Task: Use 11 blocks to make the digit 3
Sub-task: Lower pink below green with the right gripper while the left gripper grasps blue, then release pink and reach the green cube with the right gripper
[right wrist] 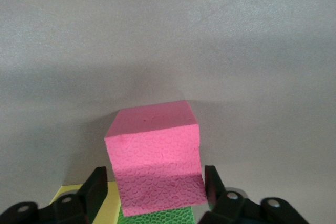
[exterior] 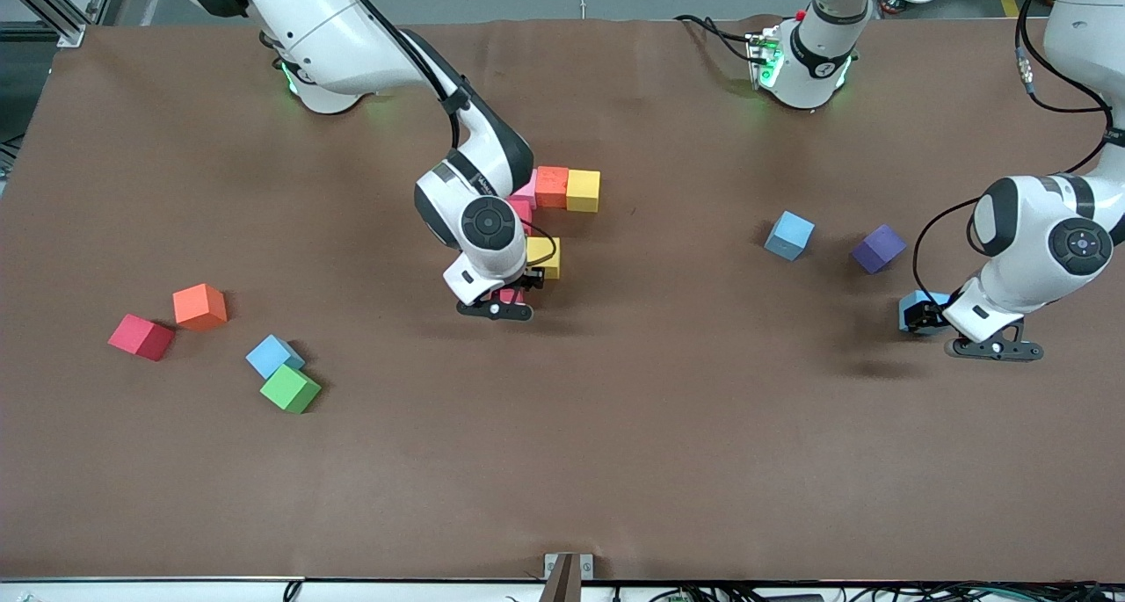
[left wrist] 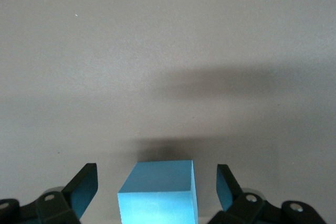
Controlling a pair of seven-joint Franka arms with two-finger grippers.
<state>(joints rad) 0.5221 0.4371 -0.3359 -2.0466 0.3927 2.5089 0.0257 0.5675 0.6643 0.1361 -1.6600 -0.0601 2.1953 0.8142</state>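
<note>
Right gripper (right wrist: 152,190) fingers (right wrist: 97,187) apart, flanking upright pink block (right wrist: 155,156).

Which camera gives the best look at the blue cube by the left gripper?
The left wrist view: the blue cube sits large between the left gripper's open fingers. The front view shows it mostly hidden; the right wrist view doesn't show it.

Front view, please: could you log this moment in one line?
right gripper: open around pink cube | left gripper: open around blue cube

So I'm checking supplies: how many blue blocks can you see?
3. One blue block beside the purple block, one touching the green block, one between the left end effector's open fingers.
</note>
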